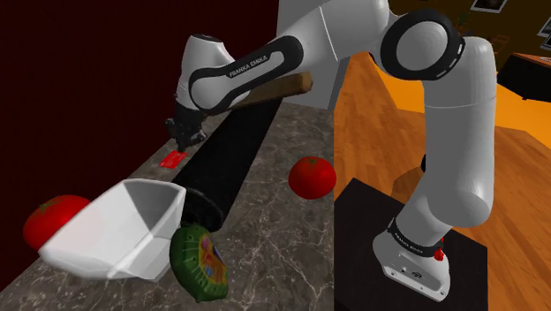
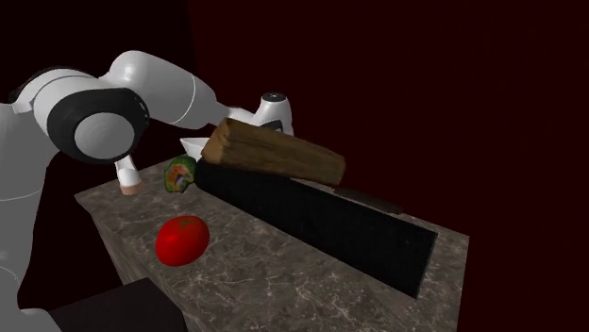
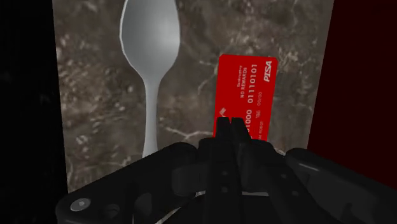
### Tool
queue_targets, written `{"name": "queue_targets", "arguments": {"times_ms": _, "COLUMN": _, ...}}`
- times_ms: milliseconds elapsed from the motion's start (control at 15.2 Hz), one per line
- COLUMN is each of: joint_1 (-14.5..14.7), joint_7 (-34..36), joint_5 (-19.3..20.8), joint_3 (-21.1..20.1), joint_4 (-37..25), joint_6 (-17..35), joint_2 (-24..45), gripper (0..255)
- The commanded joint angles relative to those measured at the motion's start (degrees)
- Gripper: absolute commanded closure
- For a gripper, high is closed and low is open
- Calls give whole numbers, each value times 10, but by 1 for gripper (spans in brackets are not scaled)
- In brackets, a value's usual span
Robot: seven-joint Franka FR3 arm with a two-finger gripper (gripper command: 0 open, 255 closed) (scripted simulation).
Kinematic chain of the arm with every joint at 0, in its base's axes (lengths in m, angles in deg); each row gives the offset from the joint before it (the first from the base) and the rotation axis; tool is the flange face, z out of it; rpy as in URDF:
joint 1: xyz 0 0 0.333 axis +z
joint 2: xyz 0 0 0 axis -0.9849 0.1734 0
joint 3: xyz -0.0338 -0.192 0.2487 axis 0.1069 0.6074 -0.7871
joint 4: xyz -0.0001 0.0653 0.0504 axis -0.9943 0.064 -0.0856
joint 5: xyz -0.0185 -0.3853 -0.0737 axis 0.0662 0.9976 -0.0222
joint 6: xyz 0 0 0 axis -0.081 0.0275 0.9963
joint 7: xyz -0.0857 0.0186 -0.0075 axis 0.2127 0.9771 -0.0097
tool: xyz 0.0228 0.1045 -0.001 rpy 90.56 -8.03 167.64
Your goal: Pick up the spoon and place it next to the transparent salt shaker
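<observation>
A grey spoon (image 3: 150,57) lies flat on the marbled stone counter (image 3: 191,108), bowl end away from the hand, handle running back toward it. Beside it lies a red bank card (image 3: 248,95). My black gripper (image 3: 228,127) hovers above them with its fingers together and nothing between them; the tips sit over the card's near edge, to one side of the spoon's handle. In the shoulder view the gripper (image 1: 187,137) hangs just above the red card (image 1: 173,160) at the counter's far strip. A small pale pinkish shaker (image 2: 129,181) stands at the counter's far end in the second exterior view.
A long black cylinder (image 1: 225,159) lies along the counter with a wooden block (image 2: 274,156) on its end. A white bowl (image 1: 124,225), a green patterned thing (image 1: 199,261) and two tomatoes (image 1: 312,177) (image 1: 49,219) sit nearby. A dark wall borders the counter.
</observation>
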Motion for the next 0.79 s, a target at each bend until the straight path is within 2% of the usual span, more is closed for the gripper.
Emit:
{"name": "queue_targets", "arguments": {"times_ms": 0, "joint_1": -7, "joint_7": 1, "joint_5": -6, "joint_3": 5, "joint_4": 26, "joint_6": -62, "joint_2": 0, "gripper": 255}}
{"name": "queue_targets", "arguments": {"times_ms": 132, "joint_1": -13, "joint_7": -2, "joint_5": -13, "joint_3": 1, "joint_4": 52, "joint_6": -56, "joint_2": -21, "gripper": 255}}
{"name": "queue_targets", "arguments": {"times_ms": 198, "joint_1": -4, "joint_7": -1, "joint_5": -6, "joint_3": -4, "joint_4": 25, "joint_6": -10, "joint_2": -18, "gripper": 255}}
{"name": "queue_targets", "arguments": {"times_ms": 264, "joint_1": -4, "joint_7": -1, "joint_5": -6, "joint_3": -4, "joint_4": 25, "joint_6": -10, "joint_2": -18, "gripper": 0}}
{"name": "queue_targets", "arguments": {"times_ms": 462, "joint_1": -31, "joint_7": -23, "joint_5": -25, "joint_3": -5, "joint_4": 17, "joint_6": -100, "joint_2": -36, "gripper": 0}}
{"name": "queue_targets", "arguments": {"times_ms": 528, "joint_1": -35, "joint_7": -25, "joint_5": -27, "joint_3": -4, "joint_4": 15, "joint_6": -114, "joint_2": -38, "gripper": 0}}
{"name": "queue_targets", "arguments": {"times_ms": 726, "joint_1": -31, "joint_7": -23, "joint_5": -23, "joint_3": -2, "joint_4": 19, "joint_6": -97, "joint_2": -25, "gripper": 0}}
